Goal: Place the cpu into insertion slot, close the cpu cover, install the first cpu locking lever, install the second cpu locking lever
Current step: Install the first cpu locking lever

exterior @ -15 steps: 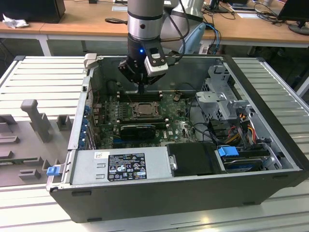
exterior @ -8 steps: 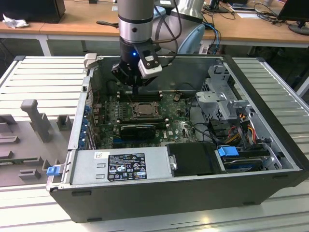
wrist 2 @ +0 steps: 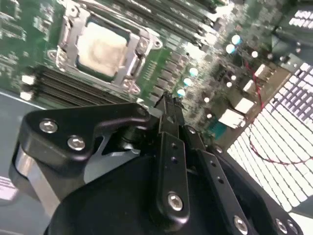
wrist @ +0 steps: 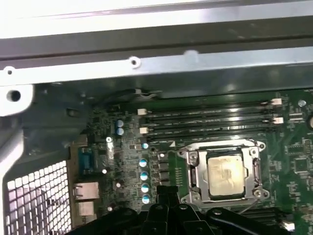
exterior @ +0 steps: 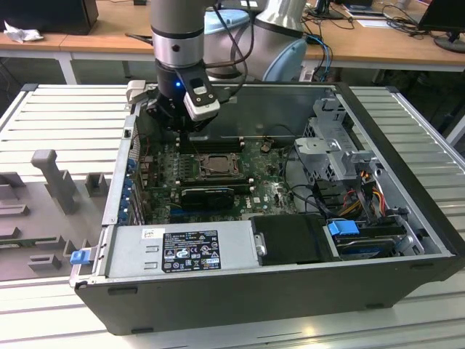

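Observation:
The cpu [wrist: 225,171] lies flat in the insertion slot [exterior: 216,166] on the green board, its pale metal face [wrist 2: 102,49] showing in both wrist views. The silvery cpu cover [wrist: 191,169] lies down around it as a frame [wrist 2: 131,63]. I cannot tell how the locking levers stand. My gripper [wrist 2: 168,103] hangs above the board beside the slot, towards the case's rear ports, apart from the cover. Its black fingers [wrist: 166,192] are shut together with nothing between them. In the exterior view the arm's wrist [exterior: 178,94] stands over the back corner at that view's left.
Long black memory slots [wrist: 210,120] run beside the socket. A row of round capacitors [wrist: 144,174] stands beside the gripper, on the side away from the socket. The case's rear wall [wrist: 156,63] and perforated grille [wrist: 34,196] are close by. A drive cage with cables [exterior: 341,167] fills the exterior view's right.

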Motion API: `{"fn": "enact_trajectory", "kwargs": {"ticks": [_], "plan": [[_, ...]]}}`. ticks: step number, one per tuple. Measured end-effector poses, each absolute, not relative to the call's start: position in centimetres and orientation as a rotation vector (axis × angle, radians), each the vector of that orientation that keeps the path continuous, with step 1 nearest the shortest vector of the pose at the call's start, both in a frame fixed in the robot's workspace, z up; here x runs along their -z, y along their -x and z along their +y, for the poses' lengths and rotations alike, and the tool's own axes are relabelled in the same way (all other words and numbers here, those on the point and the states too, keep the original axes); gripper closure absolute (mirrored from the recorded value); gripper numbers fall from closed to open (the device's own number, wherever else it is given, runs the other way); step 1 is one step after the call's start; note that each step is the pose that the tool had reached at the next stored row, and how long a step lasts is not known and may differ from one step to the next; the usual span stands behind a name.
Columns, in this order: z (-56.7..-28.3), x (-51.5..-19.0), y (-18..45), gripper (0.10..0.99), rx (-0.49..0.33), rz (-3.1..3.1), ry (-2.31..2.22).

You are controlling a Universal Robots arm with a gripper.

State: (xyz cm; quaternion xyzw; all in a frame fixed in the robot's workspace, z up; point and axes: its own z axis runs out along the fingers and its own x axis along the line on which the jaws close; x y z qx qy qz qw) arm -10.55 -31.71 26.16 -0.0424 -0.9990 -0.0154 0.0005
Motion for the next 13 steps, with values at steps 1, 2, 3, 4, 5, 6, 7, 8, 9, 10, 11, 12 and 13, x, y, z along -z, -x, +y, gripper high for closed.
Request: {"fn": "enact_trajectory", "kwargs": {"ticks": [1, 2, 3, 4, 5, 6, 7, 8, 9, 10, 11, 12, 13], "plan": [[-31.6, -26.1, 10.7, 0.980, 0.048, -3.137, 0.131], [-31.4, -25.9, 10.8, 0.980, 0.049, -3.138, 0.130], [-31.2, -25.8, 11.0, 0.980, 0.049, -3.138, 0.128], [-30.9, -25.7, 11.1, 0.980, 0.049, -3.138, 0.128], [-30.7, -25.7, 11.2, 0.980, 0.049, -3.138, 0.127], [-30.1, -25.6, 11.4, 0.980, 0.048, -3.138, 0.125], [-29.7, -25.6, 11.5, 0.980, 0.048, -3.138, 0.123], [-29.5, -25.6, 11.5, 0.980, 0.049, -3.138, 0.121], [-29.2, -25.6, 11.5, 0.980, 0.049, -3.138, 0.118], [-29.1, -25.6, 11.4, 0.980, 0.049, -3.138, 0.113], [-29.0, -25.6, 11.3, 0.980, 0.049, -3.138, 0.108], [-29.0, -25.6, 10.9, 0.980, 0.049, -3.138, 0.105], [-29.0, -25.6, 10.6, 0.980, 0.049, -3.138, 0.104]]}}
